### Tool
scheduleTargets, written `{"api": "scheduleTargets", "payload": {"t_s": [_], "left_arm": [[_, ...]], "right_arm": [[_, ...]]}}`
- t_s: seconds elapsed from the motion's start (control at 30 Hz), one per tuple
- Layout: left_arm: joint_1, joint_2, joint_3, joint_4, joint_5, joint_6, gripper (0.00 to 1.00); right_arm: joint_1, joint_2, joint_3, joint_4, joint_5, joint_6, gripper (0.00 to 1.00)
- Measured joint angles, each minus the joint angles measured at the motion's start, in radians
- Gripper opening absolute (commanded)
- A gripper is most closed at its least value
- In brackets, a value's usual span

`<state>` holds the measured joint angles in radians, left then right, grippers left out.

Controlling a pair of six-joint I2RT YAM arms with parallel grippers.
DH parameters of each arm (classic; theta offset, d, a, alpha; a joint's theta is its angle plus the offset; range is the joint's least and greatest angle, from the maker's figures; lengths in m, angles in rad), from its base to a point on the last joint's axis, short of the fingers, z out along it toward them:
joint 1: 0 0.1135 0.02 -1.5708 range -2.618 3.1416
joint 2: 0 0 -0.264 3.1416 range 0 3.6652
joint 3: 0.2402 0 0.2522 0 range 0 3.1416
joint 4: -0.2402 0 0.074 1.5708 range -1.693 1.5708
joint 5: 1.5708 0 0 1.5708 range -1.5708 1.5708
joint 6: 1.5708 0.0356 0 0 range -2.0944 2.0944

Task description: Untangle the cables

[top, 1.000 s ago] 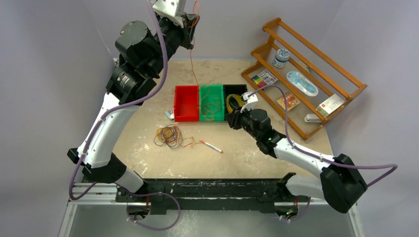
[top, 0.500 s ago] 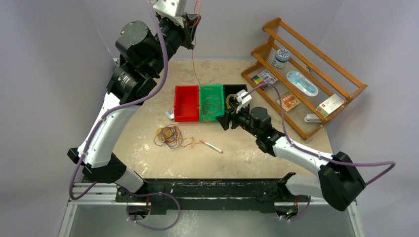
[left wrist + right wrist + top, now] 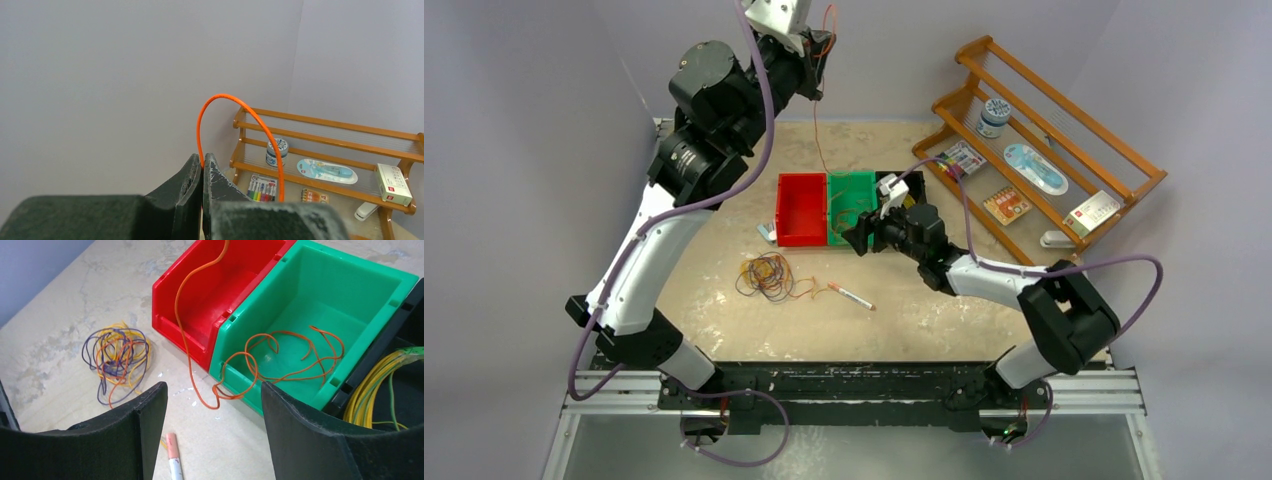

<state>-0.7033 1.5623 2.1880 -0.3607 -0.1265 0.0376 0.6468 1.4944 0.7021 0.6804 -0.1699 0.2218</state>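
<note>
**High above the bench, one orange strand is pinched while the rest lie below**

At the far side of the bench [image 3: 944, 310], the left tool [image 3: 202, 167] is raised well above the surface, near the back wall. Its jaws are pressed together on an orange cable [image 3: 240, 107]. The cable arches out of the fingertips and hangs down towards the bins.

In the right wrist view, this strand crosses the red bin [image 3: 220, 285] and curls in the air above the green bin [image 3: 350, 285]. It then appears to run over the green rim into the loose orange loops [image 3: 285, 355] lying inside.

The right tool [image 3: 212, 390] hovers low in front of the green bin. Its jaws are spread wide apart with nothing between them.

The remaining cables form a small tangle [image 3: 766, 275] of purple, yellow and orange loops. It rests on the bench in front of the red bin, well apart from both tools. Yellow strands [image 3: 380, 385] lie in the black bin [image 3: 894, 182].

A pen [image 3: 852, 296] lies on the bench near the tangle, and a wooden rack [image 3: 1064, 150] stands at the right.
</note>
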Motion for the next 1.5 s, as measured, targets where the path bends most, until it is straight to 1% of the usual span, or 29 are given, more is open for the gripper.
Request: {"api": "scheduleTargets", "payload": {"t_s": [0.17,0.33,0.4,0.5,0.57,0.73,0.8,0.9,1.07,1.27,1.4,1.5], "left_arm": [[0.000,0.008,0.000,0.000,0.000,0.000,0.00],[0.000,0.010,0.000,0.000,0.000,0.000,0.00],[0.000,0.009,0.000,0.000,0.000,0.000,0.00],[0.000,0.009,0.000,0.000,0.000,0.000,0.00],[0.000,0.009,0.000,0.000,0.000,0.000,0.00],[0.000,0.009,0.000,0.000,0.000,0.000,0.00],[0.000,0.009,-0.002,0.001,-0.001,0.000,0.00],[0.000,0.009,-0.009,0.002,-0.001,0.000,0.00],[0.000,0.000,-0.053,0.008,-0.012,0.000,0.00],[0.000,-0.045,-0.180,0.035,-0.032,-0.029,0.00],[0.000,-0.064,-0.241,0.050,-0.037,-0.054,0.00],[0.000,-0.067,-0.259,0.055,-0.038,-0.071,0.00]], "right_arm": [[0.000,0.068,0.029,0.037,0.006,0.079,0.64],[0.000,0.138,0.061,0.036,-0.004,0.132,0.61],[0.000,0.151,0.061,0.032,-0.009,0.143,0.58],[0.000,0.157,0.061,0.024,-0.015,0.159,0.49],[0.000,0.157,0.061,0.025,-0.018,0.171,0.41],[0.000,0.157,0.061,0.028,-0.036,0.201,0.17],[0.000,0.157,0.061,0.029,-0.040,0.208,0.09],[0.000,0.156,0.061,0.029,-0.043,0.212,0.00],[0.000,0.112,0.061,-0.011,-0.025,0.198,0.00],[-0.006,0.000,0.125,-0.073,0.021,0.160,0.00],[-0.022,-0.003,0.193,-0.079,0.030,0.140,0.00],[-0.039,0.032,0.233,-0.085,0.041,0.127,0.00]]}}
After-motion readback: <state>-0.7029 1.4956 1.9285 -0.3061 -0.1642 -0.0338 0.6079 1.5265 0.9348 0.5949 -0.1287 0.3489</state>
